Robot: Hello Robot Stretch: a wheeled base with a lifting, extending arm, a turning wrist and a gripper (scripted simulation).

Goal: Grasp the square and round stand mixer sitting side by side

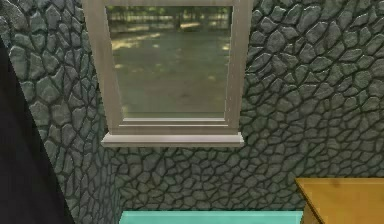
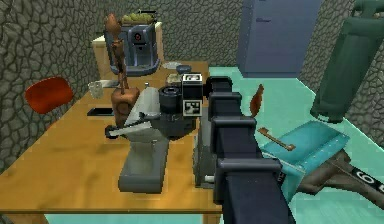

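Stand mixer (image 2: 143, 155), grey, upright on the wooden table (image 2: 60, 150), near its front edge. Left of the table, red chair (image 2: 48, 93). At the table's far end, coffee machine (image 2: 137, 45). Over the table's middle, gripper (image 2: 130, 125); jaw state and any hold impossible to tell. Right of the table, green cylinder (image 2: 345, 70).

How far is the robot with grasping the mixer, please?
Done: the arm reaches out by the wooden table, its tool at the grey mixer. In hand: the grasp; I cannot tell whether the tool holds anything. Left: a sure grasp, as the mixer stands on the table.
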